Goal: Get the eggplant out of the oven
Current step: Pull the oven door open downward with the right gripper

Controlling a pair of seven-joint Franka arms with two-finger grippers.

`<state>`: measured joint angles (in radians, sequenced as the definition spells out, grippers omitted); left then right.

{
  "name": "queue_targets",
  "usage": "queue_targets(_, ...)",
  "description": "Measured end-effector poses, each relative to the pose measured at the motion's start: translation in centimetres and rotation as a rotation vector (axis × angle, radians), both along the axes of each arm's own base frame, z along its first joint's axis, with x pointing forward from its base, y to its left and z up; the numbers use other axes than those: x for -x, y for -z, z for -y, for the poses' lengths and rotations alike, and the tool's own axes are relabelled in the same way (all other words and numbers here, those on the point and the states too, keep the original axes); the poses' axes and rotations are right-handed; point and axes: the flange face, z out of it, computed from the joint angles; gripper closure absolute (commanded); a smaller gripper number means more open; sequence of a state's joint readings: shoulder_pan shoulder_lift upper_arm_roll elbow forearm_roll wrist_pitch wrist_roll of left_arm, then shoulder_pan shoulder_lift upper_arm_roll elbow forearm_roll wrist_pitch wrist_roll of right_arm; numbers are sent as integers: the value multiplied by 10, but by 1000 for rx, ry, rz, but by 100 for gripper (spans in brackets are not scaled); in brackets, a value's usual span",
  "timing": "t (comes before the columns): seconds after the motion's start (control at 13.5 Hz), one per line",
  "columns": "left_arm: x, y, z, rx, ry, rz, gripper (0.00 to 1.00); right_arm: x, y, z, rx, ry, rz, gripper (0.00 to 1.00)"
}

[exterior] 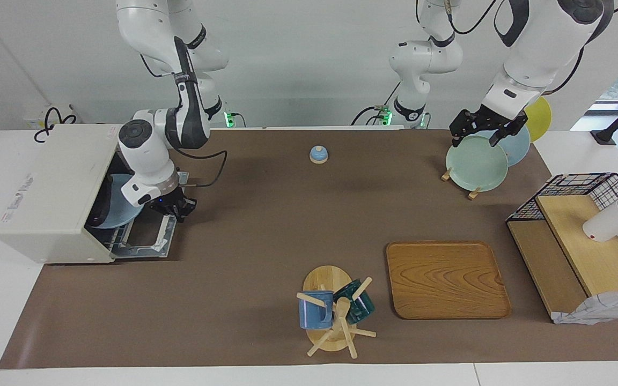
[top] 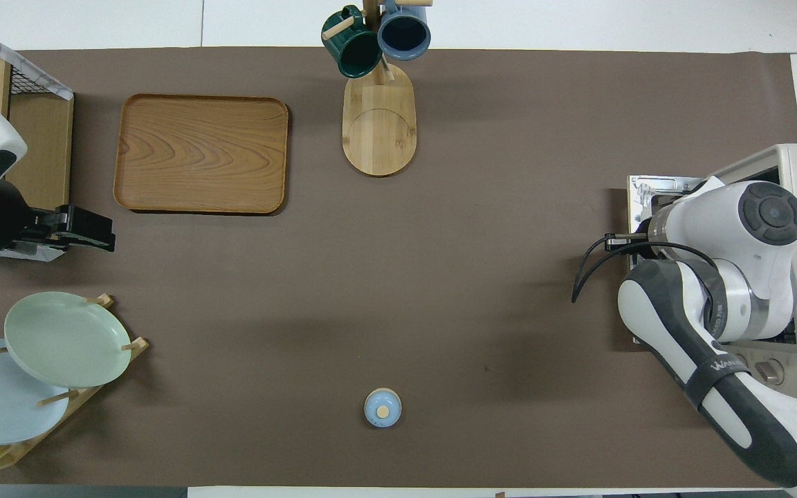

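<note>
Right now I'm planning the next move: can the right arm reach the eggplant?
Probably yes, once it lets go: the right gripper is shut on the door, which lies open, and the eggplant shows on a plate inside the oven.
</note>
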<state>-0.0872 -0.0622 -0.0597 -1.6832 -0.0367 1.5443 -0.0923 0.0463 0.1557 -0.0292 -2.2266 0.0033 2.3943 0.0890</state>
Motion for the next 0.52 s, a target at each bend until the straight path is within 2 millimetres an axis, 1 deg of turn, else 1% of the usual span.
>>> queue_targets(0.07, 0, 0, 0, 0, 0, 0, 0, -1, 6, 0, -4, 6, -6, 100)
queue_targets(0.15, 0, 0, 0, 0, 0, 0, 0, -1, 8, 1, -6, 9, -8, 100)
queue_targets(0.3, 0, 0, 0, 0, 0, 0, 0, -2, 6, 0, -6, 8, -6, 100)
queue_targets(0.37, 0, 0, 0, 0, 0, 0, 0, -3, 3, -5, -6, 1, -2, 84)
queue_targets(0.44, 0, 0, 0, 0, 0, 0, 0, -5, -3, -15, -7, 1, -5, 72)
queue_targets(0.52, 0, 0, 0, 0, -1, 0, 0, -8, -13, -28, -7, 11, -20, 65)
